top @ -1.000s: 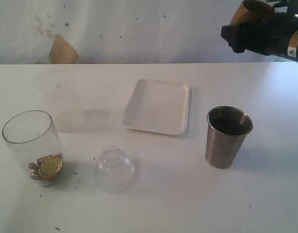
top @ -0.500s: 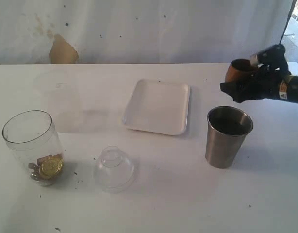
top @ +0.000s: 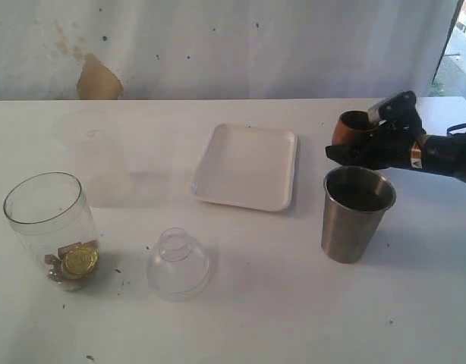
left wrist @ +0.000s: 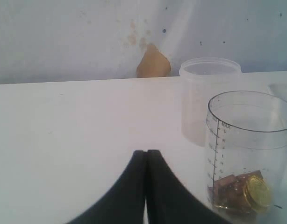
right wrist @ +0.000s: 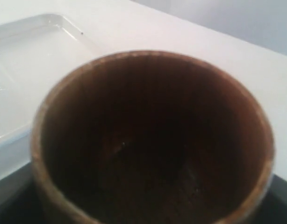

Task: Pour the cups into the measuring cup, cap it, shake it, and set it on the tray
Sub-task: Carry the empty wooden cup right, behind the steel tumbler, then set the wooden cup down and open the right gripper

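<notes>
Looking across the white counter [top: 256, 326], saw the right tool [top: 363, 149] reaching in from the right side and pinching the brown wooden cup [top: 345, 127] by its side. Found that cup mouth up, just behind the steel tumbler [top: 357, 214] and near the right edge of the white tray [top: 248, 167]. Could not tell whether resting on the counter or lifted a little above it. Peeked down into it through the right wrist view and saw dark brown wood all the way to the bottom, with a corner of the tray close beside. Spotted the steel tumbler standing upright on the counter, right of the tray and apart from it. Found the tray lying flat near the middle, toward the back. Saw the measuring cup [top: 49, 227] standing upright far over on the left, well apart from the tray, with a gold coin [top: 80, 262] and some small brown bits at its bottom. Noticed a clear dome lid [top: 178, 264] sitting on the counter between the measuring cup and the tumbler, in front of the tray. Made out a faint frosted cup [top: 92, 155] standing behind the measuring cup. Saw the left tool [left wrist: 146, 186] only in the left wrist view, its two black fingers pressed together with nothing between them, well above the counter, with the measuring cup near it. Spotted a brown patch [top: 99, 78] on the pale wall [top: 294, 45] behind.
</notes>
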You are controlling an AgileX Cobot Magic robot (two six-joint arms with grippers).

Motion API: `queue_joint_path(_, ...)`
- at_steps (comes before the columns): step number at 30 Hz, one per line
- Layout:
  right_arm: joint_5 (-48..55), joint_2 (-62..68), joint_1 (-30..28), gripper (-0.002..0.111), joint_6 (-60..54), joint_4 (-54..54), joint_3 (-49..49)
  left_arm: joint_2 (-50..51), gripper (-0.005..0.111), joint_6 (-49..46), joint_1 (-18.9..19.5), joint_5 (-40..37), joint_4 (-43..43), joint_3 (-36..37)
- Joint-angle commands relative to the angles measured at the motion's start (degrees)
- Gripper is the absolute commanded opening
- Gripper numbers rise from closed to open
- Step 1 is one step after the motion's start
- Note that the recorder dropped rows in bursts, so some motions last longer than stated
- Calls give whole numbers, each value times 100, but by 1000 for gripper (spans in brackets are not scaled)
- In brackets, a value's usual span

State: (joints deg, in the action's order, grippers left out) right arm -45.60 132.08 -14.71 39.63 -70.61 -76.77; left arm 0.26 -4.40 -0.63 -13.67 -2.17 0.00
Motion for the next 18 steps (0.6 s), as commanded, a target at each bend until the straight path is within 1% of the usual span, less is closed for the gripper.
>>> queue_joint_path(1,-132,201,159,0,-48,26,-112,-26,0,24,-8,32,-18,0)
queue_joint_path(6,-64,228,199,0,-359,36,-125,-26,0,24,-8,32,-18,0)
queue_joint_path(13,121,282,234,0,-343,-147,-111,-26,0,24,-8,32,-18,0)
queue_joint_path(15,151,298,273,5,-343,-147,-111,-26,0,24,-8,32,-18,0)
queue_joint_path(17,151,298,283,13,-343,-147,-111,-26,0,24,-8,32,-18,0)
queue_joint_path(18,140,298,283,19,-343,-147,-111,-26,0,24,-8,32,-18,0)
